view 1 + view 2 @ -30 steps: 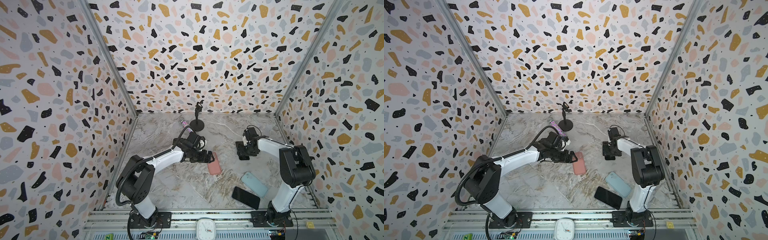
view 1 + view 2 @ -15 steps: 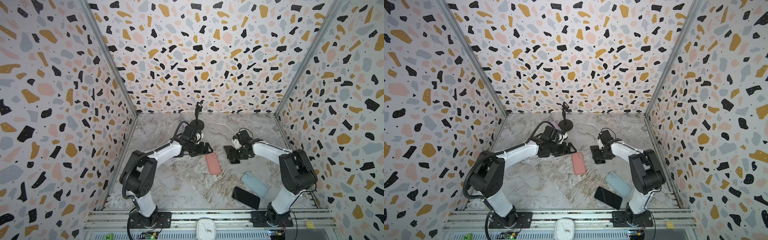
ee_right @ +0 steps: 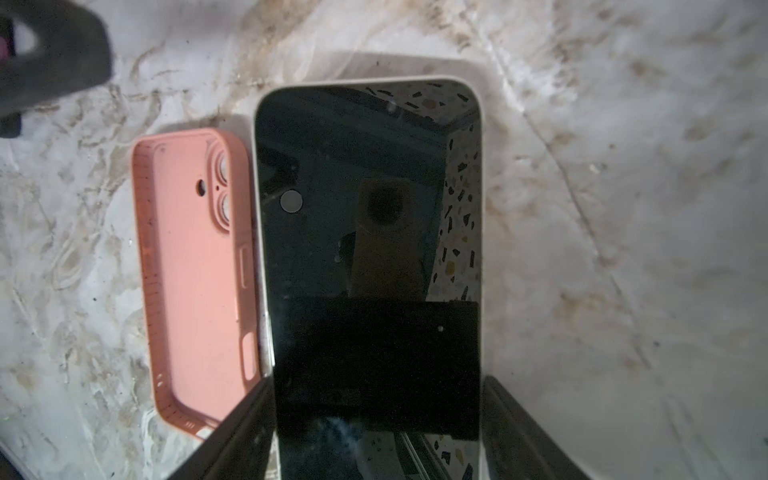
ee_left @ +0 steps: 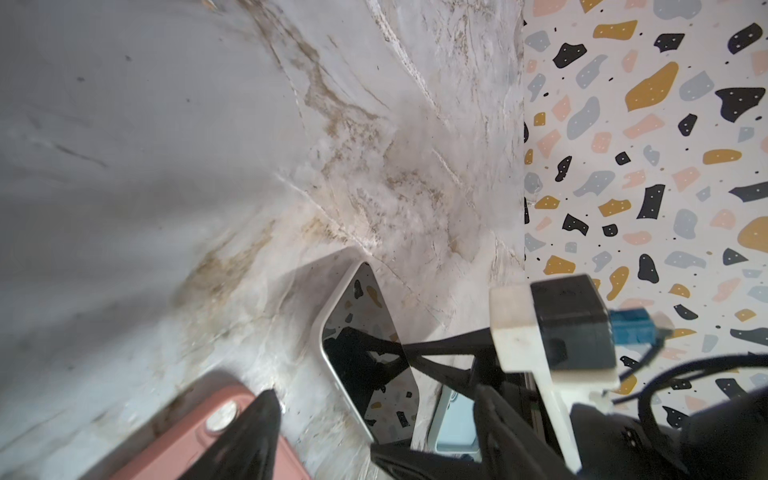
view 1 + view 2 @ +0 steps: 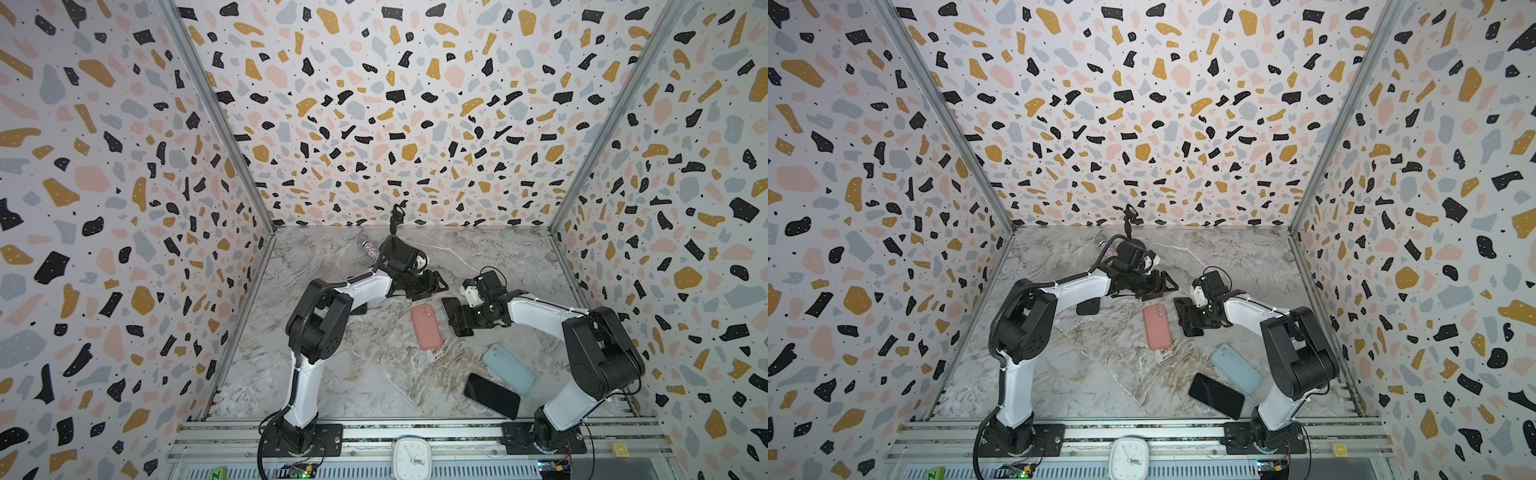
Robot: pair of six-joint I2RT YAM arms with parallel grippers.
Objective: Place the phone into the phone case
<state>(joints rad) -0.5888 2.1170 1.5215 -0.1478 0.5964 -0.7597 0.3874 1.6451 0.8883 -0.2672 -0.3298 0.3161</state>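
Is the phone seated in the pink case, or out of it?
Out. The pink phone case lies empty; the white-edged black phone is beside it, held by the right gripper.

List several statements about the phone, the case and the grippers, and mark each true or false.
1. The right gripper holds the white-edged, dark-screened phone. True.
2. That phone sits inside the pink silicone phone case. False: it is held beside the case.
3. The pink case lies flat on the marble table. True.
4. The left gripper grips the pink case. False: its jaws stand open, holding nothing.
5. A white square clock sits on the front rail. True.
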